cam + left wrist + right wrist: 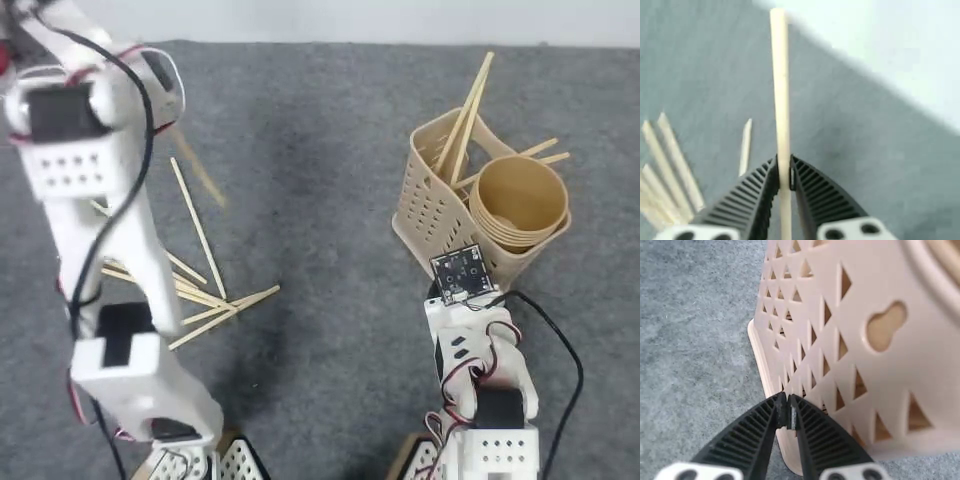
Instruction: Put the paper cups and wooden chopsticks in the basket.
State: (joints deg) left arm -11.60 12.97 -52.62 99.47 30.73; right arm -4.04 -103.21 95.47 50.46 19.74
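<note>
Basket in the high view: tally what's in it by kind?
Wooden chopsticks: 4 showing, sticking out of the basket
Paper cup stack: 1, with the cups nested and their number unclear
Total: 5 visible items

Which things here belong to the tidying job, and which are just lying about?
Job: basket; paper cups stacked in it; chopsticks standing in it; loose chopsticks on the grey mat; one chopstick in the left tool.
Not the job: grey mat; circuit board on my right arm.
</note>
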